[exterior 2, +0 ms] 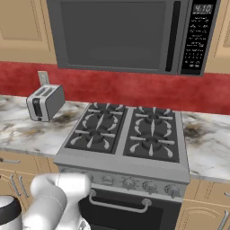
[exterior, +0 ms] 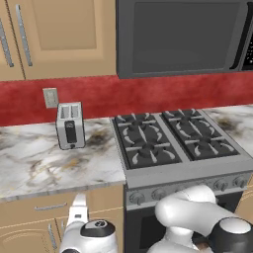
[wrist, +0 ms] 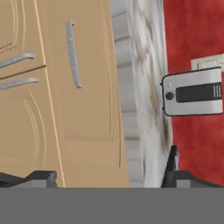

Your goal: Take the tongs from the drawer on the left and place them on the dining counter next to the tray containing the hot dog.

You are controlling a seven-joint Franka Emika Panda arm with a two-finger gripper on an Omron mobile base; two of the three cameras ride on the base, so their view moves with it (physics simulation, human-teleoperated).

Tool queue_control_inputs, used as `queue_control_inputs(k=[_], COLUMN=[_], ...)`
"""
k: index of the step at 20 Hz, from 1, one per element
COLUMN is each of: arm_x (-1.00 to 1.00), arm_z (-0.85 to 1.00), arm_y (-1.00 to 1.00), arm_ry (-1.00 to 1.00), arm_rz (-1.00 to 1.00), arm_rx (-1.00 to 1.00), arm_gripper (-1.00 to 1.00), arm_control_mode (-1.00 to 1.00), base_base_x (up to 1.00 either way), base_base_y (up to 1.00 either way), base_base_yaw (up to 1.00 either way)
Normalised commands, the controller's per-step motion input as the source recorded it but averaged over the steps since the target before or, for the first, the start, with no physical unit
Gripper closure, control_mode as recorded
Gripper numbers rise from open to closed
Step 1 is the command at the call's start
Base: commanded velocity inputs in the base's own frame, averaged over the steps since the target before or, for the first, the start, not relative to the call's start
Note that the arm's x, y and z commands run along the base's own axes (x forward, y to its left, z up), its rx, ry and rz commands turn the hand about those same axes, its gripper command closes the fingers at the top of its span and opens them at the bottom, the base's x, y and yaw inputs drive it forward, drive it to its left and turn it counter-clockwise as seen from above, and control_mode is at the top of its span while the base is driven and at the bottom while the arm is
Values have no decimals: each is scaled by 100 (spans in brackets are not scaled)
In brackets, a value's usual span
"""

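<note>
The drawer (wrist: 83, 92) is shut; its light tan front with the slim silver bar handle (wrist: 73, 52) runs rolled sideways through the hand view. In the left base view the drawer (exterior: 34, 211) sits under the marble worktop, left of the stove. My gripper (wrist: 107, 175) is open, its two dark fingertips (wrist: 173, 168) far apart with nothing between them, a short way in front of the drawer front and the worktop's edge. My white hand (exterior: 78, 210) rises in front of that drawer. The tongs are hidden. The dining counter, tray and hot dog are out of view.
A silver toaster (exterior: 69, 126) stands on the marble worktop (exterior: 34, 163) before a red backsplash. A gas stove (exterior: 170, 138) lies to the right, under a dark microwave (exterior 2: 130, 33). Cabinet doors with bar handles (wrist: 17, 59) sit beside the drawer.
</note>
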Motion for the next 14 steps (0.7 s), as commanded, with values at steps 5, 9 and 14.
queue_control_inputs(k=[5,9,14], arm_x=[13,9,0], arm_z=[-33,-29,-24], arm_y=[19,16,17], arm_ry=[0,0,-1], arm_rz=[3,2,2], arm_rx=[-3,-3,-2], arm_gripper=[-100,-100,-100], arm_control_mode=[-100,-100,-100], base_base_x=[0,0,0], base_base_y=[0,0,0], base_base_yaw=[0,0,0])
